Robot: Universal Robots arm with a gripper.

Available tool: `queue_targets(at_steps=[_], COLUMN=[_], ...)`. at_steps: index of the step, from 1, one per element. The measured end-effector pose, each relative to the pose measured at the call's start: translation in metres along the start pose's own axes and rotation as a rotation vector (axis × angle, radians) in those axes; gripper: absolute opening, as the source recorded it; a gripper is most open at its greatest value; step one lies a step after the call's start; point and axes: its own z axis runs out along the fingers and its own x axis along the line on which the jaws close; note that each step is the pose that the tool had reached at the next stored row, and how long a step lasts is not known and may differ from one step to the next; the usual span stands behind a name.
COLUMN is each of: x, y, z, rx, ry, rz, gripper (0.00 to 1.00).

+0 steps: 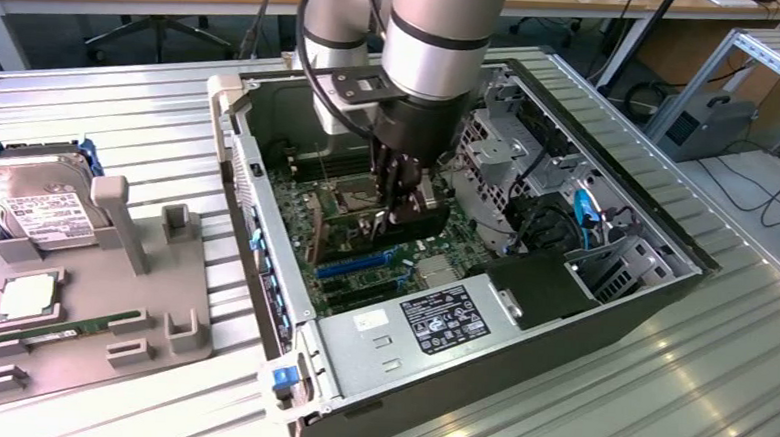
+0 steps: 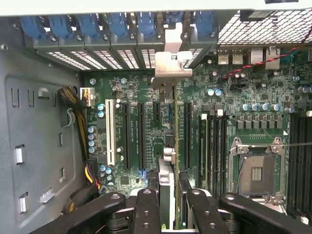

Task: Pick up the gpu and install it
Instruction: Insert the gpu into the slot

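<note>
GPU card point(image 2: 168, 161) stands on edge between the gripper's point(image 2: 171, 202) black fingers point(image 2: 146, 207), which are clamped narrowly on its upper edge; the wrist view looks straight down its thin profile to the silvery bracket point(image 2: 170, 61) at its far end. That bracket sits against the row of rear slot openings with blue clips point(image 2: 112, 27). Below the card lies the green motherboard point(image 2: 146, 126), the card lined up over the long black expansion slots point(image 2: 187, 136), with a white slot point(image 2: 109, 134) off to one side and the bare CPU socket point(image 2: 256, 170) to the other. In the exterior view the gripper point(image 1: 401, 214) reaches down into the open computer case point(image 1: 625, 311), holding the card low over the board near a blue slot point(image 1: 355, 262). A power supply point(image 1: 411, 335) with a label fills the case's near end. On the exterior view's left, well apart from the case, a grey fixture point(image 1: 157, 326) on the metal table point(image 1: 701, 395) holds a hard drive point(image 1: 37, 200), a processor point(image 1: 28, 300) and a green memory stick point(image 1: 71, 327).
</note>
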Motion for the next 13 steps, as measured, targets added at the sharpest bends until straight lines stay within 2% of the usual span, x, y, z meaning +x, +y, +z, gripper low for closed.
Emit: queue_targets(at_steps=[4,13], x=[-0.0001,-0.0028], y=[0.0038,0.0054], z=[0.0022,0.0054], rx=[0.0002,0.0001], ry=[-0.0002,0.0001], rz=[0.000,0.000], gripper=[0.27,0.27])
